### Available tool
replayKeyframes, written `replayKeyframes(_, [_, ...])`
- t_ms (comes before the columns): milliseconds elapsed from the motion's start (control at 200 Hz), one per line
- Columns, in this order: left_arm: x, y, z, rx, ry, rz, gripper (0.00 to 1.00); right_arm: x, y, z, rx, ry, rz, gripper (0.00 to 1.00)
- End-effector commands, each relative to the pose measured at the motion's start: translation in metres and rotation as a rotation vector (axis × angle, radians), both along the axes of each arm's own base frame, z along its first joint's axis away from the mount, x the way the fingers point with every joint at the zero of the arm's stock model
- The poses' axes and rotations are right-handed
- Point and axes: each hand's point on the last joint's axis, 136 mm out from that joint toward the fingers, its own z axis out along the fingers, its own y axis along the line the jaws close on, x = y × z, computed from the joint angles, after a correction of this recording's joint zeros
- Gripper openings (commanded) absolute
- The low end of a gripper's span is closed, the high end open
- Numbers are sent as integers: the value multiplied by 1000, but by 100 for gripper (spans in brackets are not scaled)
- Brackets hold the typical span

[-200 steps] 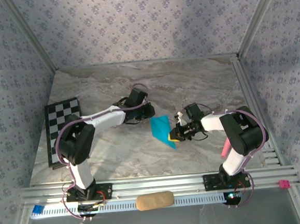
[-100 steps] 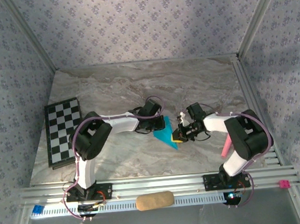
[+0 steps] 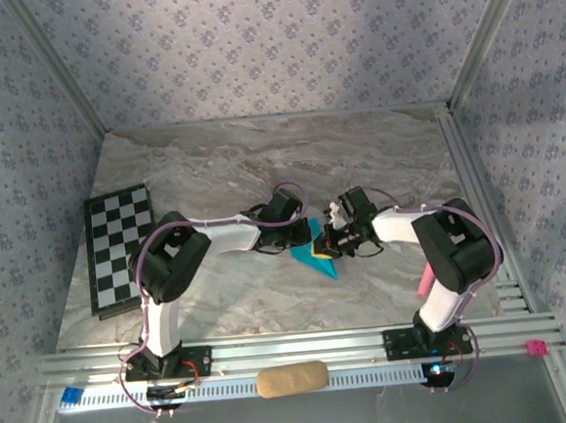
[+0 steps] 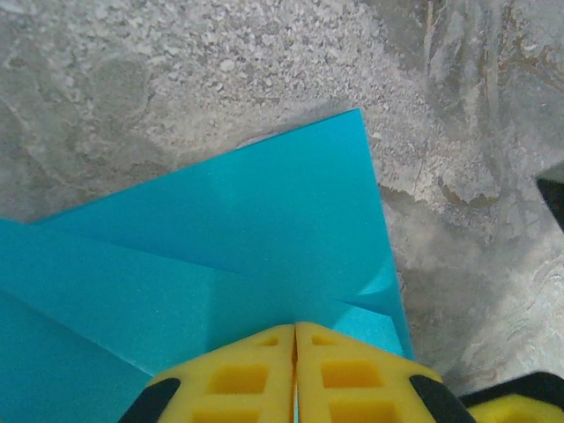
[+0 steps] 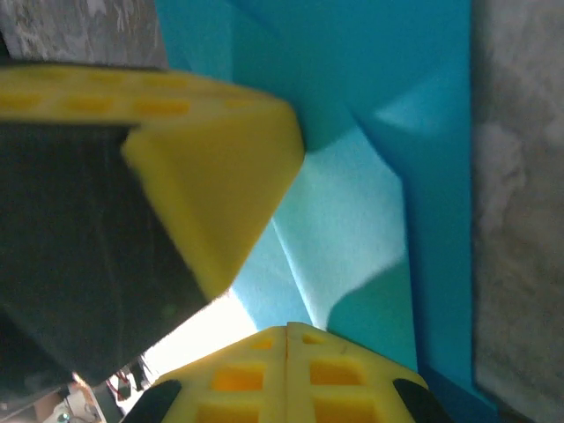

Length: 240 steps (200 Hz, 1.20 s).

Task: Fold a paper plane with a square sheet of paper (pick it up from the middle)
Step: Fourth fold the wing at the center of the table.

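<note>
Top external view: the left gripper (image 3: 308,239) has swung in from 10 o'clock and now meets the right gripper (image 3: 329,247) over the sheet of paper (image 3: 325,265), just right of centre on the table (image 3: 211,168). We see both sets of yellow pads (image 4: 238,379) pressed together, each pressing down on the sheet, one from 9 o'clock and one from 3 o'clock. We judge that a two-handed fold can begin. The sheet is bright turquoise, already creased into overlapping flaps, with its tip toward 5 o'clock.

Paper (image 4: 220,256) turquoise; pincer pads (image 4: 238,379) yellow; board (image 3: 119,246) black-white checkered; table (image 3: 356,147) grey marble; walls (image 3: 250,47) lilac floral
</note>
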Motion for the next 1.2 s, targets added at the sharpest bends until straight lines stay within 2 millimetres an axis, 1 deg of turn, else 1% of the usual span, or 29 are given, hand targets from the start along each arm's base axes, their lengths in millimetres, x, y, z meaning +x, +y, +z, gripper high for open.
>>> replayKeyframes(0, [-10, 23, -24, 87, 52, 31, 10, 7, 3, -2, -16, -2, -15, 0])
replayKeyframes(65, [-10, 24, -25, 90, 54, 34, 10, -3, -5, -13, -51, 34, -19, 0])
replayKeyframes(165, [-10, 27, -27, 97, 54, 42, 10, -24, -16, -27, -74, 55, 21, 1])
replayKeyframes(275, [-10, 32, -31, 108, 59, 50, 9, -46, -26, -36, -83, 97, 43, 1])
replayKeyframes(355, [-9, 35, -32, 109, 62, 56, 9, -56, -31, -35, -83, 104, 48, 2])
replayKeyframes(440, [-8, 39, -34, 109, 64, 68, 9, -63, -37, -33, -87, 105, 49, 2])
replayKeyframes(580, [-8, 40, -34, 104, 64, 69, 9, -73, -43, -30, -90, 110, 55, 3])
replayKeyframes(750, [-7, 41, -35, 98, 68, 73, 9, -87, -56, -35, -111, 132, 20, 4])
replayKeyframes(889, [-7, 40, -36, 99, 70, 71, 9, -101, -62, -36, -111, 148, 12, 4])
replayKeyframes(969, [-7, 41, -37, 100, 74, 74, 9, -108, -70, -41, -160, 191, -14, 4])
replayKeyframes(1059, [-7, 41, -38, 99, 75, 75, 9, -113, -72, -40, -161, 191, -19, 4])
replayKeyframes(1194, [-7, 41, -35, 93, 73, 75, 9, -122, -81, -43, -192, 189, -31, 3])
